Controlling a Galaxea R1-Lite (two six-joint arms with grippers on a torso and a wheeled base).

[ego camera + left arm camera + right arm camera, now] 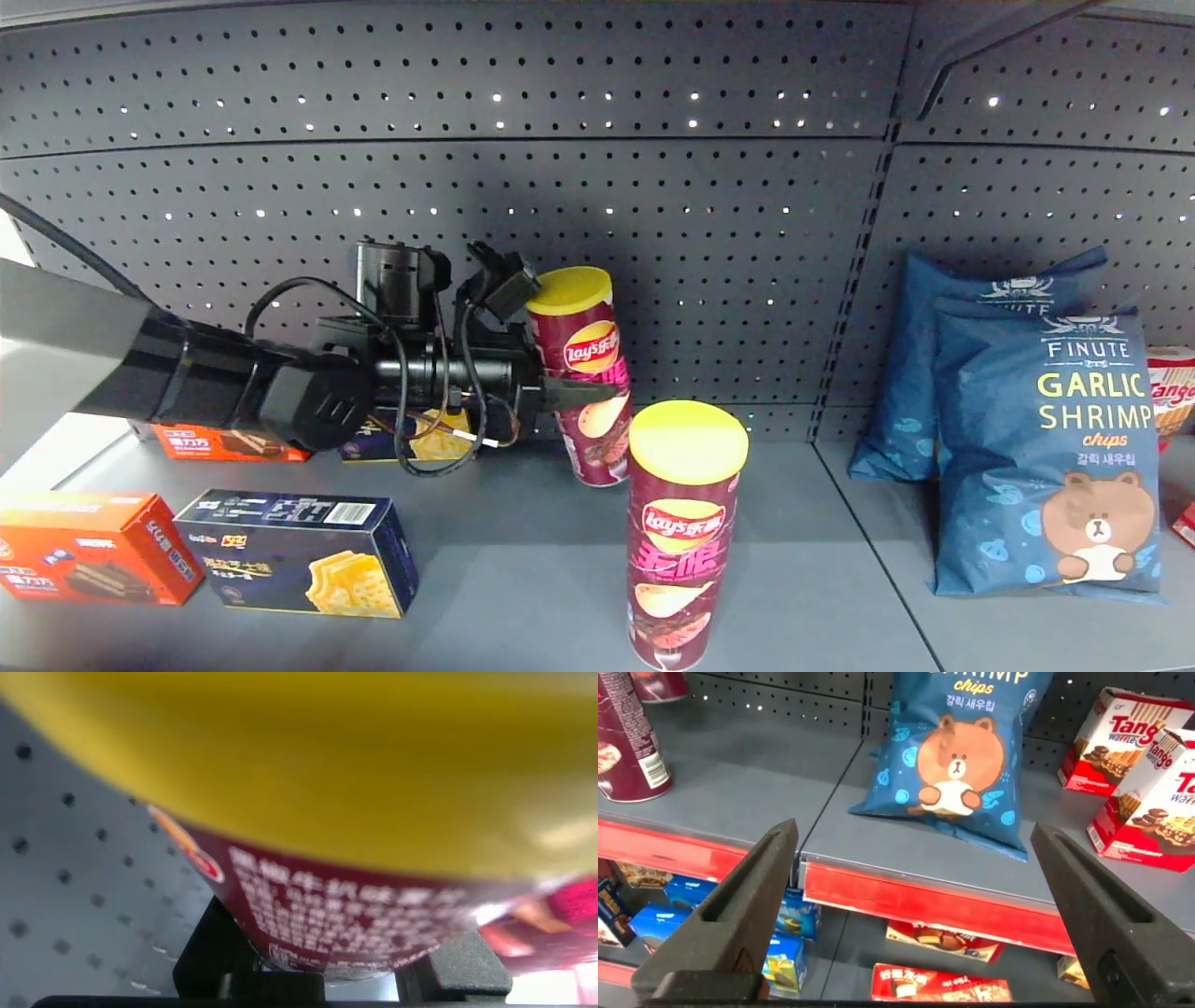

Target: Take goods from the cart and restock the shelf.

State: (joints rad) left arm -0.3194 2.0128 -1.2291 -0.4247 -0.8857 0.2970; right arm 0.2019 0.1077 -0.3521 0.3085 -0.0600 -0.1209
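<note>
The left gripper (574, 394) is clamping a tilted chips can (581, 345) (yellow lid uppermost) behind an upright can (686, 532); the right gripper (913, 840) is standing released.

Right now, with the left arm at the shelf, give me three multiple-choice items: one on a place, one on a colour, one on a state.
1. Where is the standing can relative to the held can?
A) nearer the front of the shelf
B) nearer the pegboard
C) on top of it

2. What colour are the lids of the cans?
A) red
B) white
C) yellow

3. The left pincer is:
A) open and empty
B) shut on the held can
C) shut on a box

Answers: 1 A, it stands closer to the shelf edge in the head view; 2 C, both tops show yellow; 3 B, it clamps the can's sides.
</note>
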